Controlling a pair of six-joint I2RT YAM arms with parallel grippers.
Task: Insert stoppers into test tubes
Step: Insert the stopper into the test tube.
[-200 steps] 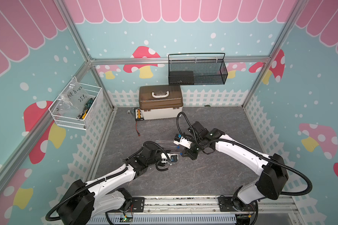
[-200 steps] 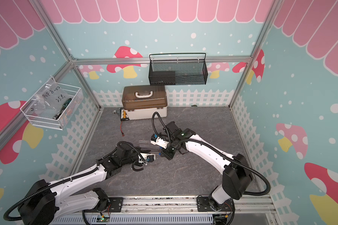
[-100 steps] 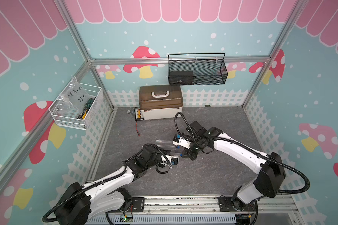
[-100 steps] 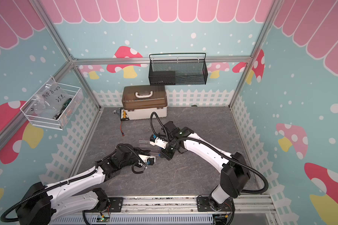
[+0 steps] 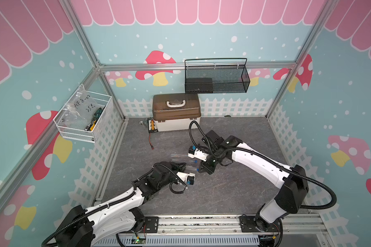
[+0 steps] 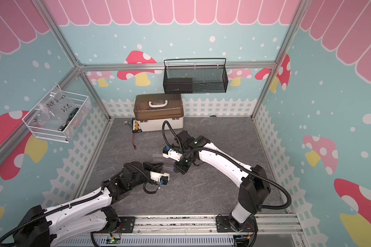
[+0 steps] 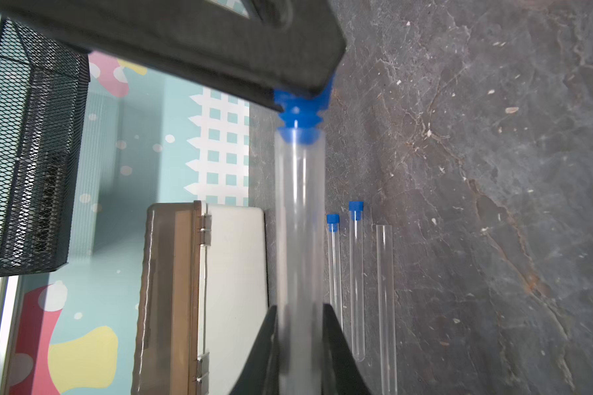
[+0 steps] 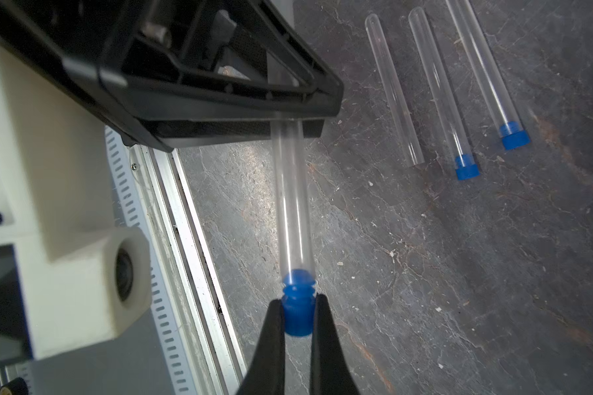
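Note:
My left gripper (image 7: 300,328) is shut on a clear test tube (image 7: 300,222), held off the floor. My right gripper (image 8: 298,307) is shut on a blue stopper (image 8: 298,294), and the stopper's ribbed tip sits in the held tube's mouth (image 7: 300,136). In both top views the two grippers meet near the floor's middle (image 5: 196,169) (image 6: 172,170). Three more test tubes lie side by side on the grey floor. Two of them (image 8: 442,95) (image 8: 483,68) carry blue stoppers, and the other tube (image 8: 394,95) has an open mouth.
A brown-lidded toolbox (image 5: 176,111) stands at the back wall, with a small board and red wire (image 5: 151,132) beside it. A black mesh basket (image 5: 216,79) hangs above it, and a white wire basket (image 5: 84,117) hangs on the left wall. An aluminium rail (image 5: 201,222) runs along the front.
My right gripper has edged toward the left gripper, carrying the stopper up to the held tube. The left arm has risen a little and tilted its gripper.

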